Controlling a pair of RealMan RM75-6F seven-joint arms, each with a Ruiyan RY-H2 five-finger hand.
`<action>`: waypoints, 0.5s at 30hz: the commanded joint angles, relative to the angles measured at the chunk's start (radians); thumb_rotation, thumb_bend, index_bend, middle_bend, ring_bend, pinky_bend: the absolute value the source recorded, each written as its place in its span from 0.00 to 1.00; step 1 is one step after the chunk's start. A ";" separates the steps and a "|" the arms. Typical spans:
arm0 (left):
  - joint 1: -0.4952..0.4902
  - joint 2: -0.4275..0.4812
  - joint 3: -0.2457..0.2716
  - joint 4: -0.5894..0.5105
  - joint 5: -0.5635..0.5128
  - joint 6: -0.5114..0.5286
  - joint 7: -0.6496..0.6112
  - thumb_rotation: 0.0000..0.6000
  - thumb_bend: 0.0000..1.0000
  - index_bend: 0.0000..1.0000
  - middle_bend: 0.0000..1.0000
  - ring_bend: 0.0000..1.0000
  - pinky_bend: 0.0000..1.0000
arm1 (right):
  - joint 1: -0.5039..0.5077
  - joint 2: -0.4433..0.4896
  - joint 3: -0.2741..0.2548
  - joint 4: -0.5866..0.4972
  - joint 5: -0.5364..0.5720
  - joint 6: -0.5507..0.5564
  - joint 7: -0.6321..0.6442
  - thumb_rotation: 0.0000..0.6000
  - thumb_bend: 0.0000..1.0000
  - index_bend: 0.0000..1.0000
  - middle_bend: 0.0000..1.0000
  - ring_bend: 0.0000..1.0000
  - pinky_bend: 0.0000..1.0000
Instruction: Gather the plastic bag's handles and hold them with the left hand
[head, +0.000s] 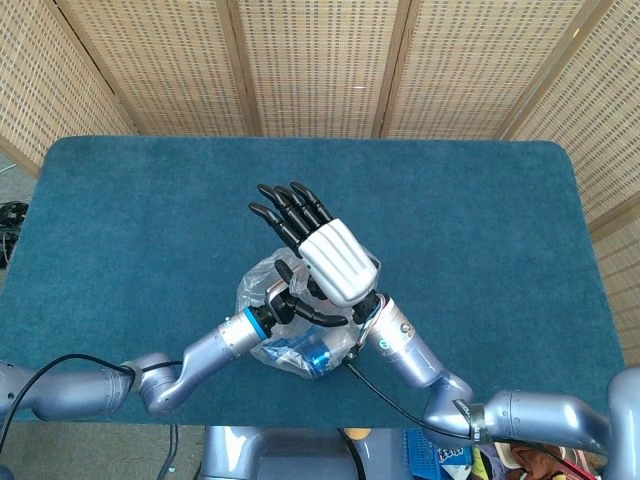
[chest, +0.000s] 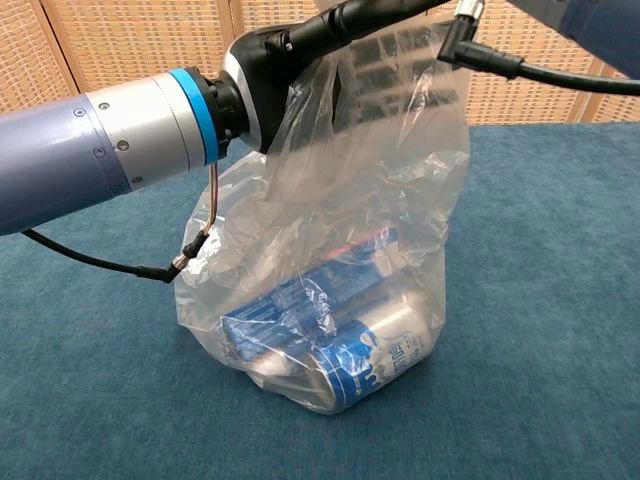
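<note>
A clear plastic bag (chest: 335, 250) stands on the blue table (head: 480, 220), with a blue box and a blue-and-white can lying in its bottom. In the head view the bag (head: 262, 290) shows below both hands. My left hand (chest: 290, 55) reaches in from the left at the bag's top, and the ungathered top is spread over its open dark fingers. In the head view my left hand (head: 292, 306) lies mostly under the right one. My right hand (head: 325, 250) hovers flat just above, fingers (head: 285, 208) spread toward the far side, holding nothing.
A black cable (chest: 520, 65) from the right arm crosses the upper right of the chest view. Woven screens (head: 320, 60) stand behind the table. A thin wire (chest: 190, 255) dangles from my left wrist beside the bag.
</note>
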 joint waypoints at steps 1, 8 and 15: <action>0.003 0.001 -0.002 -0.003 0.002 -0.001 0.004 1.00 0.01 0.24 0.20 0.17 0.16 | -0.004 0.009 -0.003 -0.002 -0.002 0.003 -0.012 1.00 0.09 0.00 0.00 0.00 0.00; 0.012 0.007 -0.010 -0.011 0.003 -0.005 0.008 1.00 0.01 0.24 0.20 0.17 0.16 | -0.024 0.039 -0.019 -0.014 -0.024 0.023 -0.028 1.00 0.00 0.00 0.00 0.00 0.00; 0.022 0.011 -0.014 -0.008 0.011 -0.003 0.011 1.00 0.01 0.24 0.20 0.17 0.16 | -0.072 0.094 -0.045 -0.018 -0.077 0.067 0.003 1.00 0.00 0.00 0.00 0.00 0.00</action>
